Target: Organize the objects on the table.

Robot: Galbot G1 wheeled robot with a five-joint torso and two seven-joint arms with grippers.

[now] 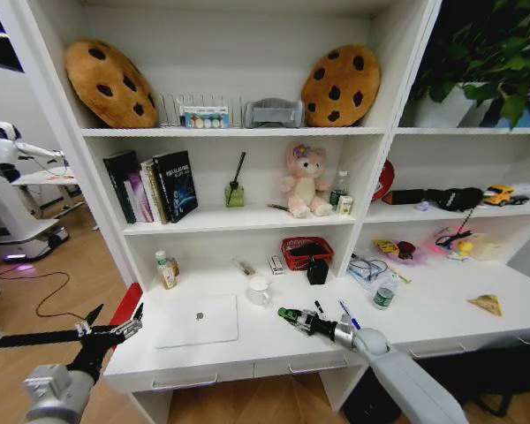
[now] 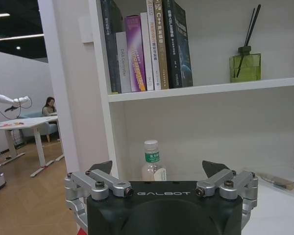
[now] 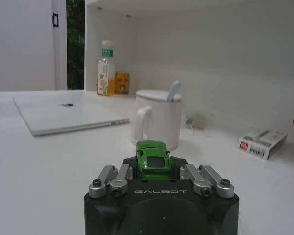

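My right gripper point(image 1: 291, 315) hovers low over the white table point(image 1: 428, 311), shut on the tiny green toy car point(image 3: 153, 157), just in front of a white mug point(image 1: 259, 290). To its left lies the silver laptop point(image 1: 197, 320), closed. A black pen point(image 1: 321, 309) and a blue pen point(image 1: 347, 314) lie beside the right wrist. Farther right stand a small green-labelled clear bottle point(image 1: 384, 293) and a yellow triangular piece point(image 1: 488, 304). My left gripper point(image 1: 115, 323) is open and holds nothing, off the table's left end at about table height.
A drink bottle point(image 2: 151, 157) stands at the back left of the desk, straight ahead of the left gripper point(image 2: 159, 169). A red basket point(image 1: 306, 253), a black box point(image 1: 317, 270) and a small carton point(image 3: 262, 143) sit along the back. Books point(image 2: 142, 46) fill the left end of the shelf above.
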